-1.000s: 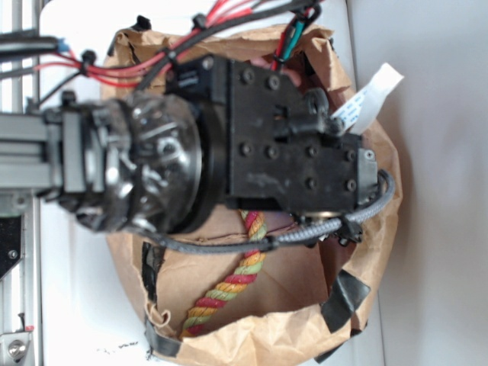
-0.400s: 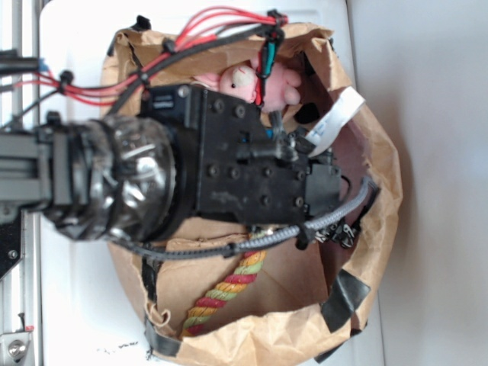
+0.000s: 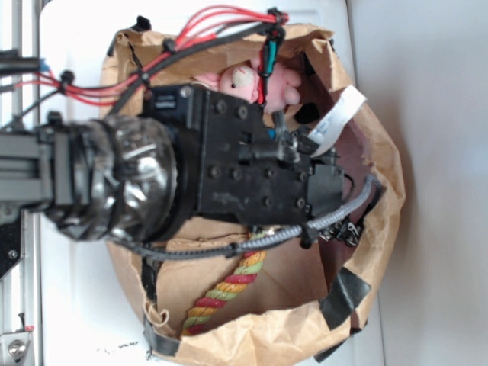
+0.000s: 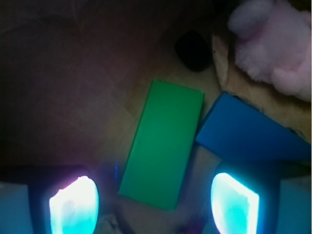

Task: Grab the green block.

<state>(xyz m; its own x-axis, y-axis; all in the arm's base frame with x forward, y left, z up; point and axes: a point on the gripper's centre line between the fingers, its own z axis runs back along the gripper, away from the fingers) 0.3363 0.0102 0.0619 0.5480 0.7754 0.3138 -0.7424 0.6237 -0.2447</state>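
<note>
The green block is seen lying flat, its long side running from 1 o'clock to 7 o'clock. It is found between the wide-apart fingers of the gripper. A blue block touches it at 3 o'clock.

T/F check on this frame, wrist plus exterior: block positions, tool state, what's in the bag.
1. The green block lies between the two fingertips of the tool. True.
2. The tool is shut on the green block. False: the jaws stand open, one on each side, not touching it.
3. The blue block lies beside the green block, a corner near its long edge. True.
4. The pink plush toy lies outside the paper bag. False: it lies inside.
5. The striped rope is blue. False: red, yellow and green.
</note>
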